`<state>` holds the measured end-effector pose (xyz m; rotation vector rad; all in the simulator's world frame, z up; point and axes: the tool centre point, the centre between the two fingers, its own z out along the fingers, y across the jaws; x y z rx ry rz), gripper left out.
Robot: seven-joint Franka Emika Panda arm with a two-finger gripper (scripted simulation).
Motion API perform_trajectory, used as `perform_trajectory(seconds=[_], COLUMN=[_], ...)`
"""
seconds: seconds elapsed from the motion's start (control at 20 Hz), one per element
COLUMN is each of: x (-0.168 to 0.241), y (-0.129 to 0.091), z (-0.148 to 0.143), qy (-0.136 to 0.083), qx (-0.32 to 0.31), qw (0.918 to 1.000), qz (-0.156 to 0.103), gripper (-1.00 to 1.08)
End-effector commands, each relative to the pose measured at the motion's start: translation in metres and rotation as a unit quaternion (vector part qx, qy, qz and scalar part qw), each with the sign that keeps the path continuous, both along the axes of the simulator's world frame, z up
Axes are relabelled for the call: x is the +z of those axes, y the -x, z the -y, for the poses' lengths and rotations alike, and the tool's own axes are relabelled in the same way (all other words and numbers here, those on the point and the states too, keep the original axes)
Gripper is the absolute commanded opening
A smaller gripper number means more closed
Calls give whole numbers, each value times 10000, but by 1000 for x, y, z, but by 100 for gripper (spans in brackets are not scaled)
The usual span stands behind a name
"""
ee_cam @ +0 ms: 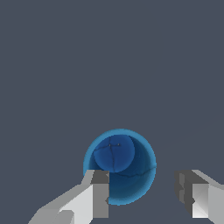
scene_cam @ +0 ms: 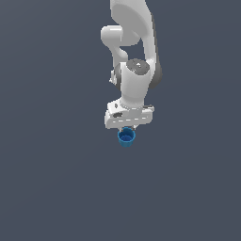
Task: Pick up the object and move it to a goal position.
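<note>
The object is a small bright blue round cup (scene_cam: 126, 137) with a darker hollow inside. In the exterior view it sits just under the white gripper (scene_cam: 128, 127), which points straight down from the arm. In the wrist view I look down into the cup (ee_cam: 127, 153). The gripper (ee_cam: 142, 192) is open. One fingertip (ee_cam: 99, 192) overlaps the cup's rim, and the other fingertip (ee_cam: 188, 194) stands apart from the cup's side. Nothing is held. I cannot tell how high the fingertips are above the rim.
A plain dark grey surface (scene_cam: 52, 188) fills both views. The white arm (scene_cam: 134, 42) rises behind the gripper towards the top of the exterior view. No other objects and no goal marker show.
</note>
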<state>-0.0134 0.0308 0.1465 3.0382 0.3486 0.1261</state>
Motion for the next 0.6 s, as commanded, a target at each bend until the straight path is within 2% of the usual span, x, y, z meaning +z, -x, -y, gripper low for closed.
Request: perform_trajectory(seconds=[0.0, 0.25, 0.55], x=[-11, -30, -44], y=[8, 25, 41], z=[-5, -16, -28], qy=[130, 325, 424], qx=[343, 1032, 1585], qw=[9993, 9940, 9861], qz=[66, 185, 267], gripper=[28, 28, 28])
